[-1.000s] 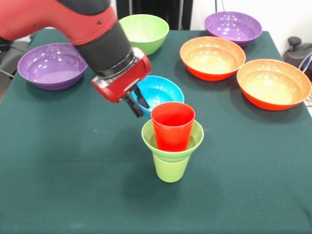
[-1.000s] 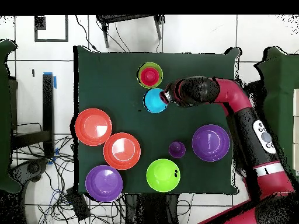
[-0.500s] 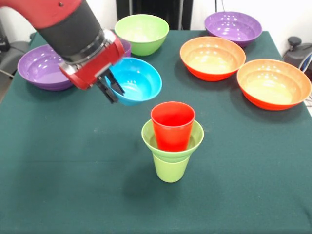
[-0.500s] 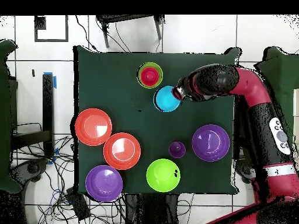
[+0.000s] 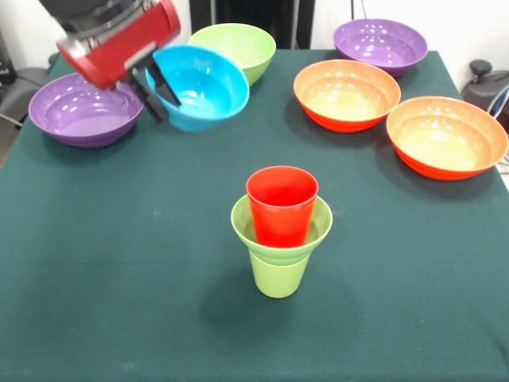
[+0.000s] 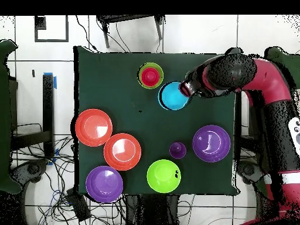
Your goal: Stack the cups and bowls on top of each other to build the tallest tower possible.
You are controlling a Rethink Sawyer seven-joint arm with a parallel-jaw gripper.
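Gripper [image 5: 157, 89], upper left of the front view, pinching the rim of the small blue bowl [image 5: 203, 86], which hangs tilted above the table [image 5: 95, 263]. Centre of frame: red cup [image 5: 281, 204] seated in the small green bowl [image 5: 316, 227], itself on the green cup [image 5: 278, 274]. Overhead view: blue bowl [image 6: 173, 95] just beside this stack [image 6: 150, 75]; purple cup [image 6: 177, 150] stands apart, lower centre.

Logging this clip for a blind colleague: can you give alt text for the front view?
The gripper holds a blue bowl by its rim, lifted above the green table. At centre stands a red cup in a small green bowl on a green cup; larger bowls line the far edge.
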